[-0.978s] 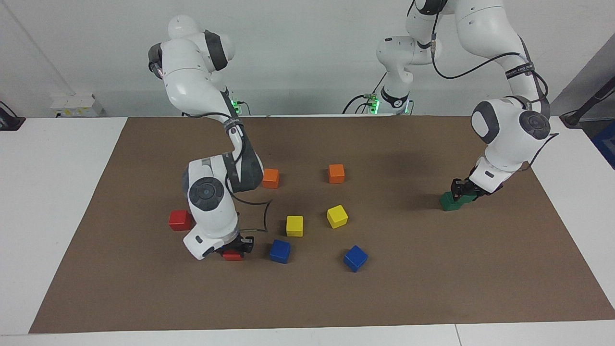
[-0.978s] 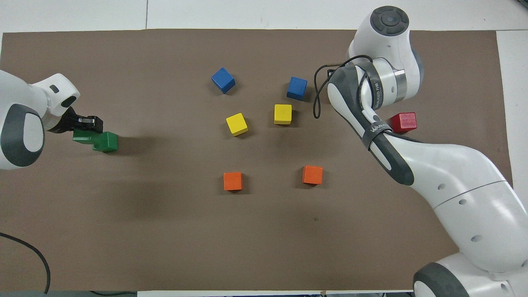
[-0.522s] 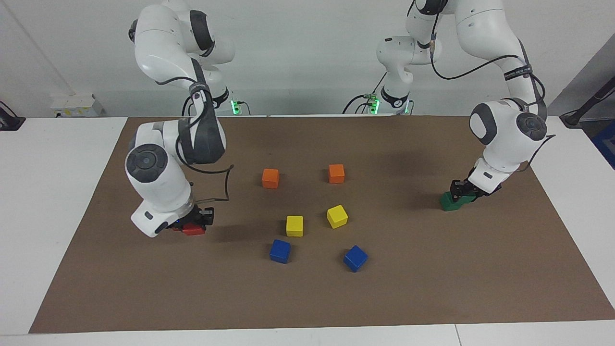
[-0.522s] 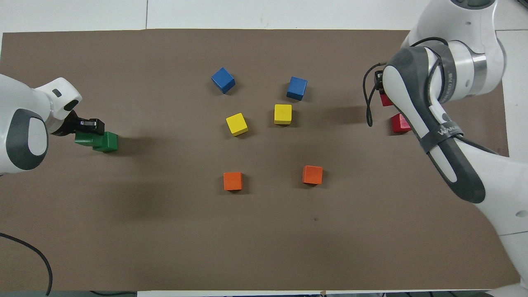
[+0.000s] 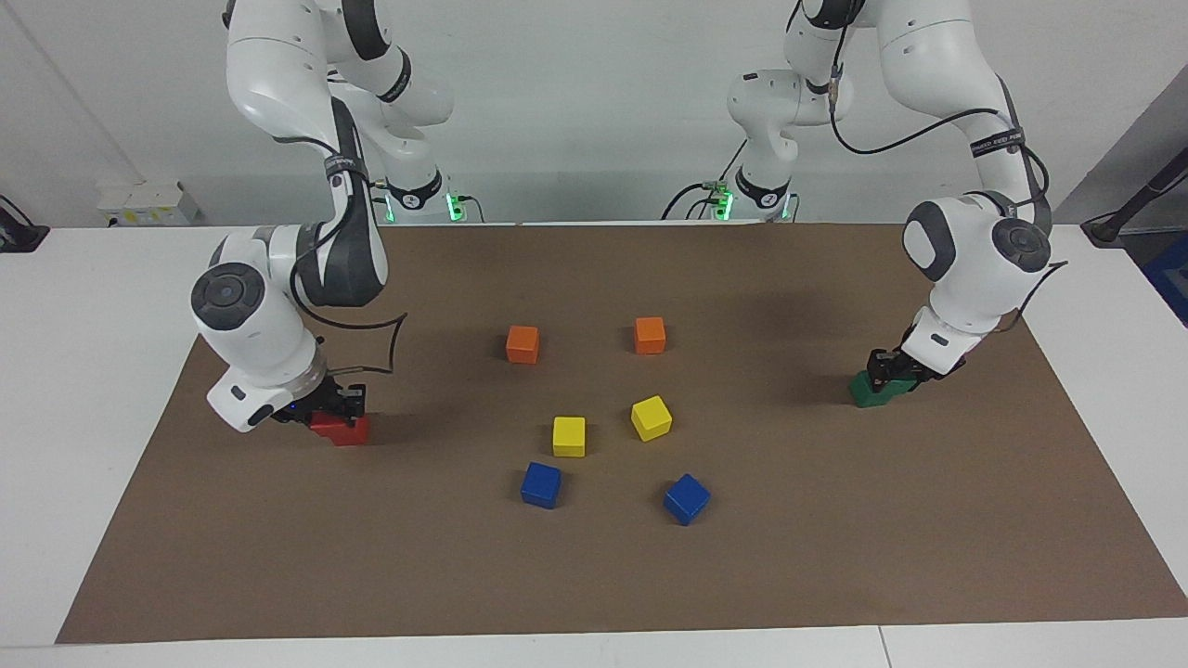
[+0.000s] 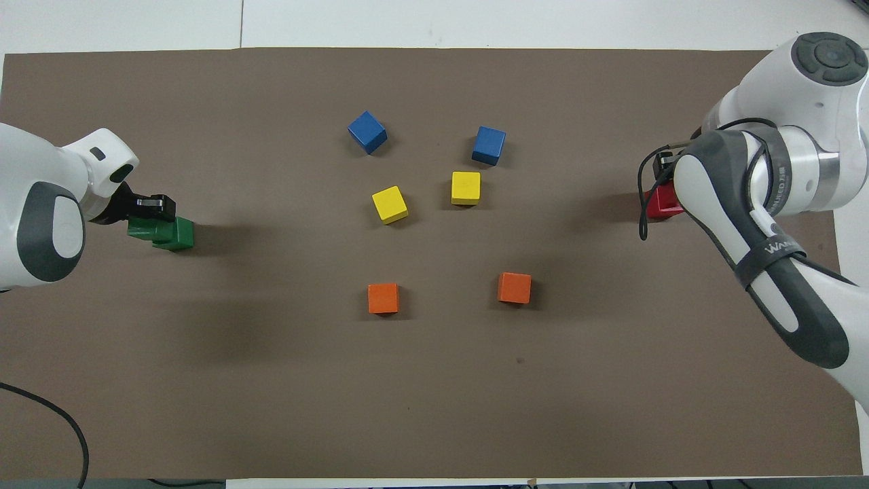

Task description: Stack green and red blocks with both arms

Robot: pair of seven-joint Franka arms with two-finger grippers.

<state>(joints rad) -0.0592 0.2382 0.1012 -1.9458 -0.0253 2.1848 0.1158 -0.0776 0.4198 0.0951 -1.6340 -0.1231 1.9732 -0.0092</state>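
My left gripper is shut on a dark green block and holds it on the other green block, offset toward the left arm's end of the table. In the overhead view the left gripper covers the held green block beside the lower green block. My right gripper is shut on a red block right at the second red block; the two reds merge, so I cannot tell whether they touch. In the overhead view the right gripper and arm hide most of the red blocks.
Two orange cubes, two yellow cubes and two blue cubes lie in the middle of the brown mat. White table borders the mat.
The right arm has swung from beside a blue cube toward its own end of the table, carrying a red block to the other red block. The left gripper with its green block has barely moved.
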